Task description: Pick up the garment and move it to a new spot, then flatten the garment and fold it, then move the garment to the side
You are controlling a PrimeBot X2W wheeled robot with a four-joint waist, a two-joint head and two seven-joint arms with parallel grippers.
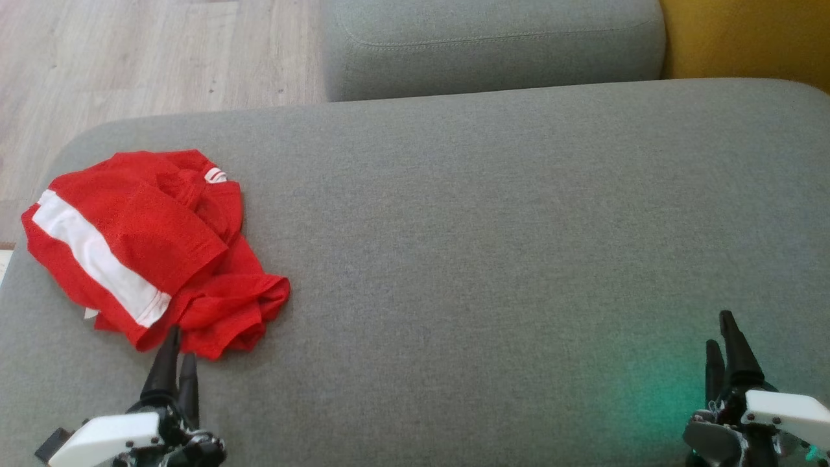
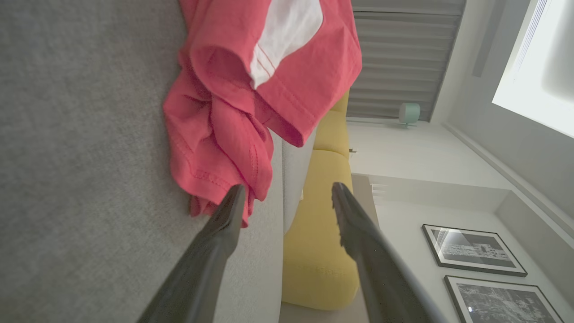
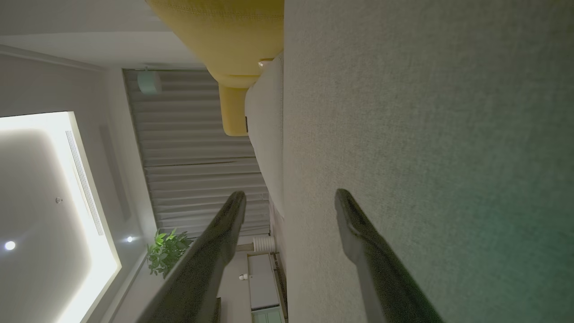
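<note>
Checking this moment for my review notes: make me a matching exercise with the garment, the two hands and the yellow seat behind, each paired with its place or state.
Things
1. garment
2. left hand
3. right hand
4. yellow seat

Places or states
A. open, over bare grey cushion, lower right of the head view
B. top right corner of the head view, beyond the cushion
C. crumpled, red with a white band, at the cushion's left end
D. open, fingertips at the garment's near edge

Pairs: 1-C; 2-D; 3-A; 4-B
</note>
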